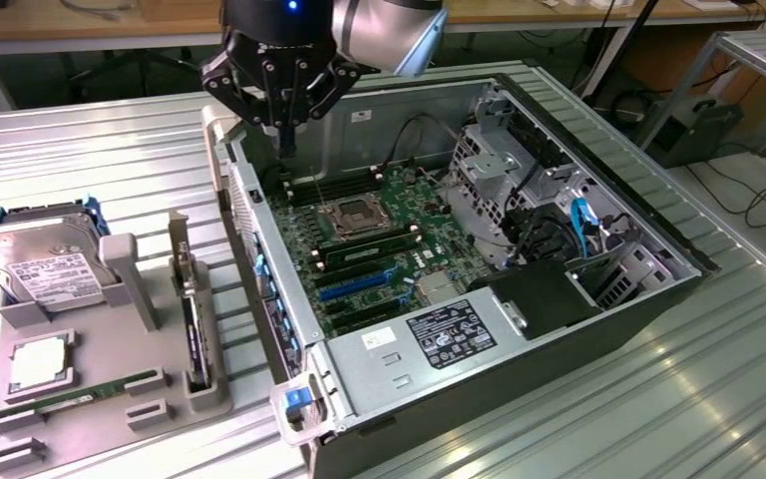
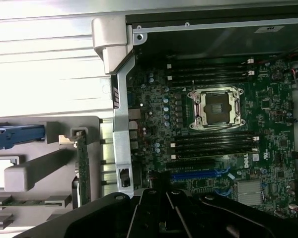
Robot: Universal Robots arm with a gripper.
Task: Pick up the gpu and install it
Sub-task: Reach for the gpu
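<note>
The gpu point(image 1: 195, 324) stands on edge in a slot of the grey holder tray point(image 1: 117, 419), a thin black card with its silver bracket point(image 1: 179, 244) at the far end. The wrist view catches the gpu point(image 2: 82, 168) edge-on, beside the case wall. My gripper point(image 1: 284, 148) hangs above the far corner of the open computer case point(image 1: 622, 329), over the motherboard point(image 1: 370, 249). Its fingers are shut with nothing between them. The card lies well to the exterior view's left of the gripper and nearer the camera. In the wrist view, the gripper point(image 2: 164, 206) is a dark mass over the board's blue slot point(image 2: 198, 174).
On the tray lie a silver hard drive point(image 1: 44, 264), a green memory stick point(image 1: 77, 396) and a processor chip point(image 1: 40, 364). The case's metal side wall point(image 1: 256, 289) stands between tray and motherboard. Drive cages and cables point(image 1: 543, 210) crowd the case's right side in the exterior view.
</note>
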